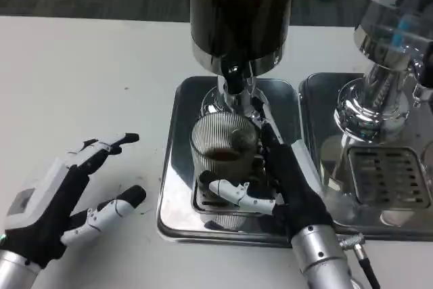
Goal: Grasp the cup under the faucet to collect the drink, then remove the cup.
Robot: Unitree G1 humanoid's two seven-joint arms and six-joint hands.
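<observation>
The right robot hand is gripping the cup under the faucet, drink collecting; removal remaining. The left robot hand is hovering spread near the table's front edge.

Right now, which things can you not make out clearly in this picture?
- Dispenser: top cut off by the upper edge, head view.
- Cup: right side hidden by the right robot hand.
- Second machine: cut off by the right edge.
- Drip grate under the cup: mostly hidden.

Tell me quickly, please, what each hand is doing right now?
Left hand: open, fingers apart, holding nothing, above the table.
Right hand: holding the cup under the faucet.
</observation>
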